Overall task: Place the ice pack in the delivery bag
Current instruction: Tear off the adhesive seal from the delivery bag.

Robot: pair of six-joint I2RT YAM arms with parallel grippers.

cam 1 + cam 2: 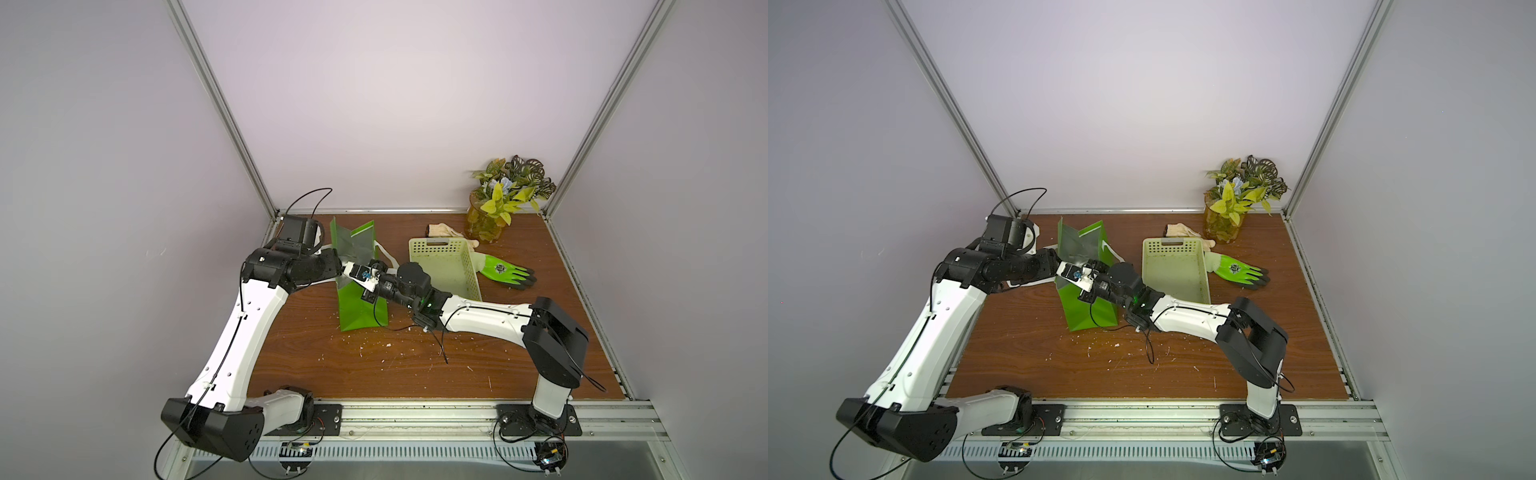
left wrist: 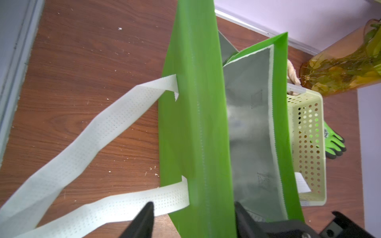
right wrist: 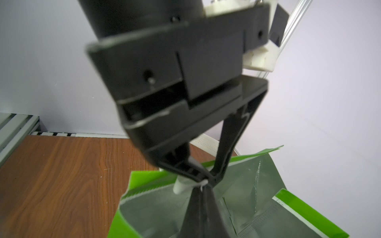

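Observation:
The delivery bag, bright green with silver lining, stands open left of the table's middle. Both arms meet over its mouth. My left gripper is open. Its fingers straddle the bag's green wall, beside the white strap handle. My right gripper is shut above the silver lining. A small bit of white material is pinched at its tips by the bag's rim; I cannot tell what it is. The ice pack does not show in any view.
A pale green perforated basket lies right of the bag. Beyond it are a green glove, a beige cloth and a vase of leaves at the back right. White crumbs dot the wooden table in front.

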